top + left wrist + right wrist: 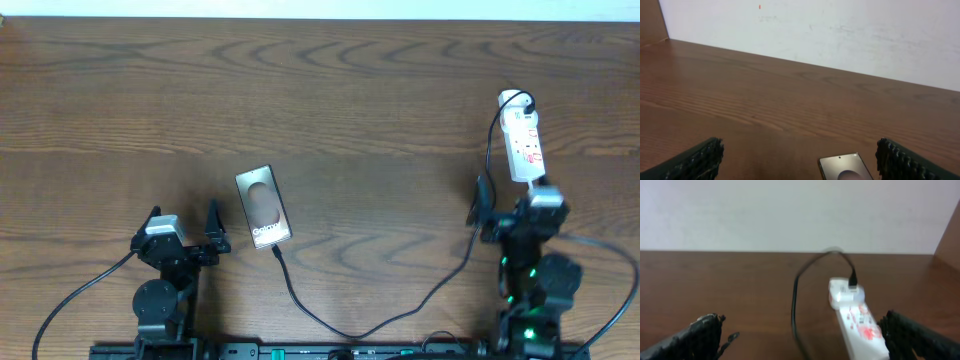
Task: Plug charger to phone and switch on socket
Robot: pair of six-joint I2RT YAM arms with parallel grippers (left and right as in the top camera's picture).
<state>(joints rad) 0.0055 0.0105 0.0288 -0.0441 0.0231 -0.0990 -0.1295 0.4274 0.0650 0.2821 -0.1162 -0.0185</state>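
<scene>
**Both pincers wide, phone and socket lying ahead of them**

My left pincer (800, 162) stands wide apart and holds nothing. The phone (263, 207) lies flat just ahead of it and to its right. Its long axis runs away from the pincer, slightly tilted, with the light glossy face up and white lettering at the near end. The charger (300, 305) meets that near short edge, but I cannot tell if it is seated. Its thin black cable loops across to my right pincer (802, 335), which is also wide and empty. There it passes between the fingers and arches into the far end of the socket (857, 325). The socket is white with red markings. It points straight away, close to the right finger.
</scene>
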